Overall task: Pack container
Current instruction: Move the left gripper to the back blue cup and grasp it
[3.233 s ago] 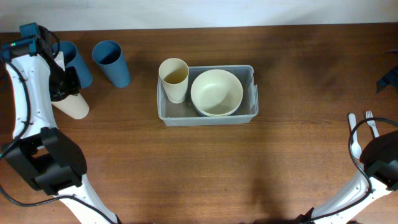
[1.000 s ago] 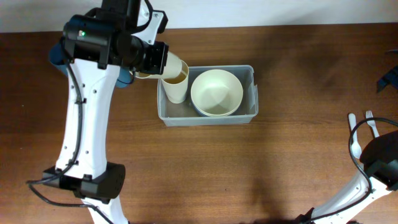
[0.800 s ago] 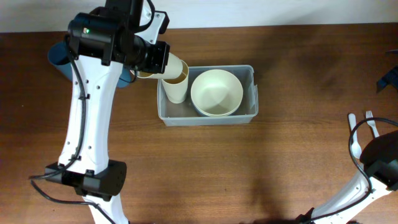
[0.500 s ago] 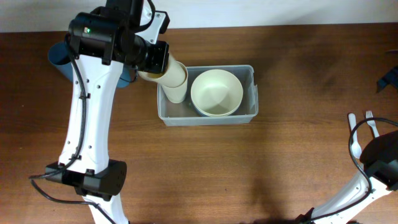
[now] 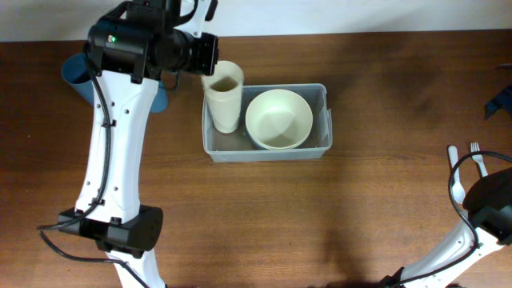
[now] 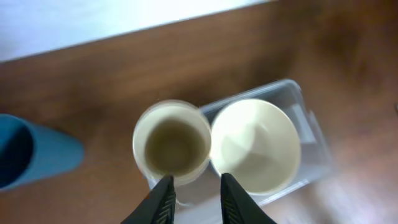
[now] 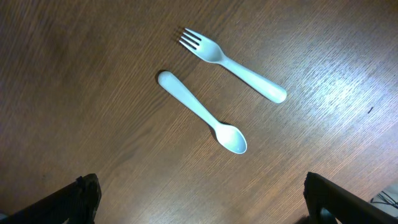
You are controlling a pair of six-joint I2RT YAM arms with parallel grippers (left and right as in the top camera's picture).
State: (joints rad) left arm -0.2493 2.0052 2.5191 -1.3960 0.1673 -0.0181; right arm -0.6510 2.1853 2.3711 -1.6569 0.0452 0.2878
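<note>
A dark brown wooden table (image 5: 320, 224) fills the overhead view. The white and black left arm (image 5: 120, 152) rises from the near left edge and reaches toward the far side, its wrist ending just left of the container. The right arm (image 5: 480, 216) sits low at the near right corner, well apart from the container.

The container (image 5: 264, 154), a grey rectangular bin with rounded corners, rests flat on the table slightly left of centre and toward the far edge. Inside it, a round cream bowl (image 5: 278, 118) fills the right-hand portion, open side up. A tall cream cup (image 5: 224, 100) stands upright in the left end, touching or just beside the bowl, with its rim well above the bin's rim. A blue cup (image 5: 76, 74) stands on the table at the far left, partly hidden by the arm.

Near the right edge lie a pale fork (image 7: 233, 65) and a pale spoon (image 7: 202, 112), side by side, roughly parallel and not touching.

In the left wrist view, the left gripper (image 6: 196, 186) hangs above the cup and bin, its two dark fingers (image 6: 163, 199) parted with nothing between them. In the right wrist view, the right gripper (image 7: 199, 186) is spread wide above the cutlery, grasping nothing.
</note>
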